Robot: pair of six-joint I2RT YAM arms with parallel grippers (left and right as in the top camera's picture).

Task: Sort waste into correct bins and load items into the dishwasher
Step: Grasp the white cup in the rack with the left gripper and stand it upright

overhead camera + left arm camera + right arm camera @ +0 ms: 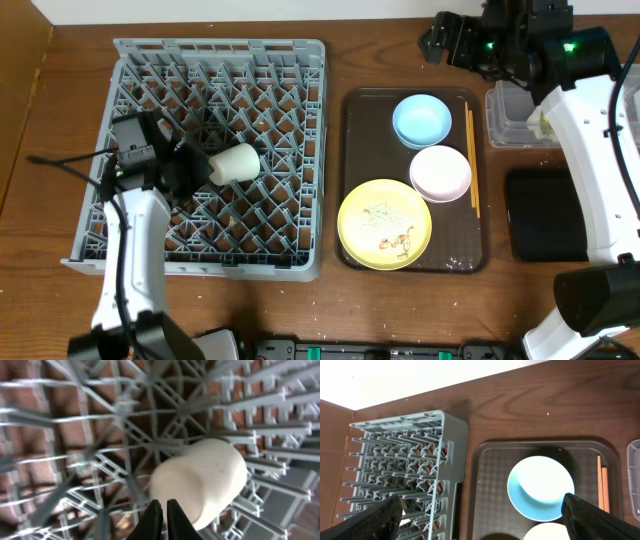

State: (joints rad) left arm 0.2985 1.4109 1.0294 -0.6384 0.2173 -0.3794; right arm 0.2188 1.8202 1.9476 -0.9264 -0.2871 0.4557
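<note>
Brown wooden table (380,60) carried the grey dish rack (220,50) at the frame's left, with the white cup (235,163) lying on its side among the pegs. The left gripper (163,520) was pinched fully closed on nothing, just beside the cup. At upper right, the right gripper (481,502) gaped wide and empty.

Frame left: grey dish rack (290,60), white cup (236,163) lying sideways inside. Centre: brown tray (355,130) bearing blue bowl (421,120), pink bowl (440,172), yellow plate (384,223), chopsticks (471,160) along right edge.
</note>
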